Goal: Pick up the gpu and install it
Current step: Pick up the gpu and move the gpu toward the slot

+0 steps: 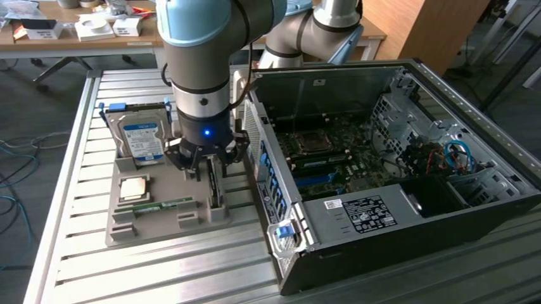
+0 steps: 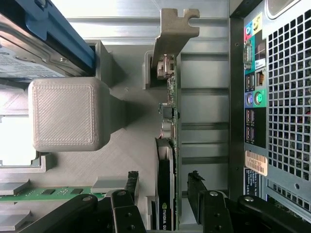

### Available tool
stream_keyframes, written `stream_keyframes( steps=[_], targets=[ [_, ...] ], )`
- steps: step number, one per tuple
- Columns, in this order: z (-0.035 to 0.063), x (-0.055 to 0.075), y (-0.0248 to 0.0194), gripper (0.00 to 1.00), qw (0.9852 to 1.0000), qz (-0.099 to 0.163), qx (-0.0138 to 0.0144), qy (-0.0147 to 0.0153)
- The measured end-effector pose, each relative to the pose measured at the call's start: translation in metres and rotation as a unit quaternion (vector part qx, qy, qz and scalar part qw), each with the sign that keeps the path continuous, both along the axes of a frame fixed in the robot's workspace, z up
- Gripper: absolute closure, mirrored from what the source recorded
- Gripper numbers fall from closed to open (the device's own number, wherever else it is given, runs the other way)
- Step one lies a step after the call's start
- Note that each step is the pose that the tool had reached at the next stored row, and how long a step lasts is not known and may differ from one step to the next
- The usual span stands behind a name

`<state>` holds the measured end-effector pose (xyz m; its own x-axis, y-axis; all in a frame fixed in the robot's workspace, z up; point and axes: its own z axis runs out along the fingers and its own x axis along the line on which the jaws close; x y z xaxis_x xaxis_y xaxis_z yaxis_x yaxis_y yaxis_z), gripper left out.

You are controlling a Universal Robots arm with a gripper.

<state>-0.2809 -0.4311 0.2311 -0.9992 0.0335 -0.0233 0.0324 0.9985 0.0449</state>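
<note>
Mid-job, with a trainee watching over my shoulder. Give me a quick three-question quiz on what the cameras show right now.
1. True or false: the gpu is already seated in the computer case.
2. How does the pincer stand? A) shut on the card; B) open, one finger on each side of the card; C) open, well clear of the card.
3. Fill in: in the exterior view, the case lies to the ___ of the grey holder.

Key: 1 false, the gpu stands on edge in the holder; 2 B; 3 right.
</note>
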Motion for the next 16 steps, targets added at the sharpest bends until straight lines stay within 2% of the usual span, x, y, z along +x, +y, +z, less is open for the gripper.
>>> stream_keyframes(
  steps=[7, 9, 12, 13, 16],
  targets=[
    [0.0000, 0.0000, 0.0000, 0.49, 1.0000, 0.000, 0.0000, 0.0000],
    [0.0000, 0.0000, 0.0000, 0.61, 1.0000, 0.000, 0.0000, 0.0000],
    [0.0000, 0.0000, 0.0000, 0.67, 1.0000, 0.000, 0.0000, 0.0000],
    [0.0000, 0.0000, 0.0000, 0.73, 1.0000, 0.000, 0.0000, 0.0000],
    [0.0000, 0.0000, 0.0000, 0.74, 1.0000, 0.000, 0.0000, 0.0000]
  ],
)
